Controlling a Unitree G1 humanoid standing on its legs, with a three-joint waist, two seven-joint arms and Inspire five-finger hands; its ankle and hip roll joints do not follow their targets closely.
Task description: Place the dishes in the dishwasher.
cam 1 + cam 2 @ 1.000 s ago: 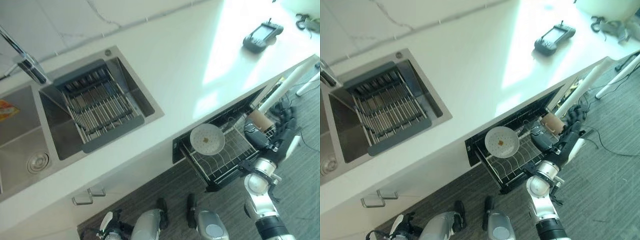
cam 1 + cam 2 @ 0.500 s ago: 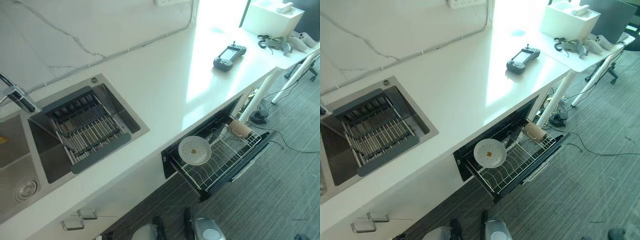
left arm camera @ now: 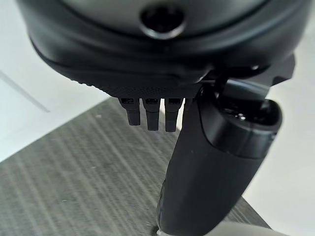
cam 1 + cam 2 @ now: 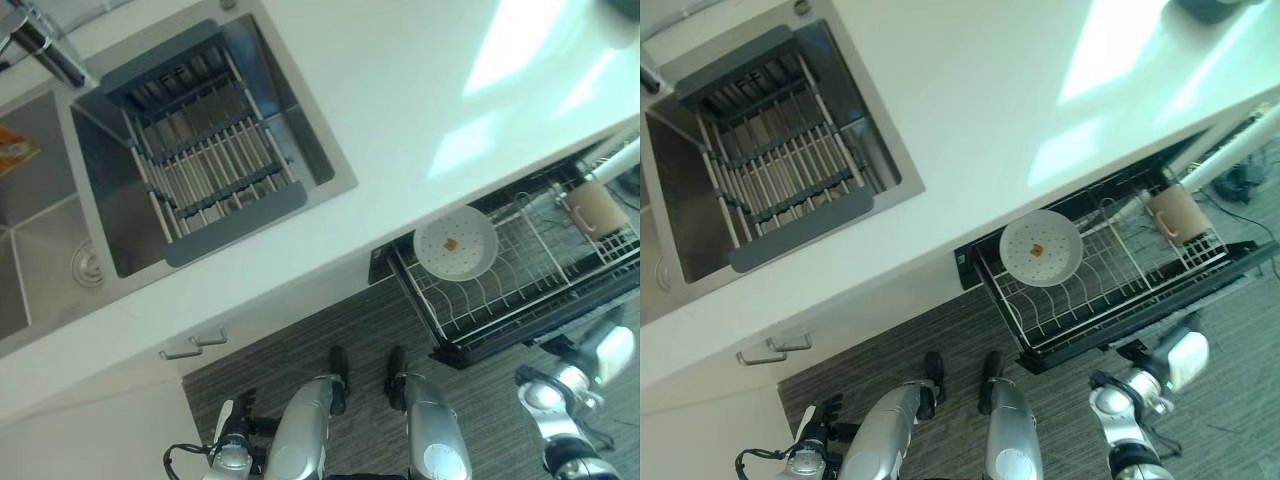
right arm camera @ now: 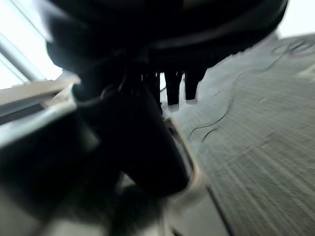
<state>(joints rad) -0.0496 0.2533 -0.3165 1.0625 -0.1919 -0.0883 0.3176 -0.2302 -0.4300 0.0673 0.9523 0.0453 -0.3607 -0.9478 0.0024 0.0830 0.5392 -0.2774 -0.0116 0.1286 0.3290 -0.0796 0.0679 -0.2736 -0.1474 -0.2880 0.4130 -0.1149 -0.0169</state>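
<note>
Two dishes, a white plate (image 4: 456,243) and a brown cup (image 4: 593,207), are seen in the open dishwasher rack (image 4: 1110,300). Both hands, left (image 3: 147,110) and right (image 5: 177,86), are held empty with straight fingers; the protruding rack could be bumped.

Left hand (image 3: 162,59): glossy black housing with a round recessed screw, a grainy textured edge, stubby dark fingers (image 3: 150,114), a thick rounded thumb. Right hand (image 5: 147,73) looks similarly dark, perhaps black.
</note>
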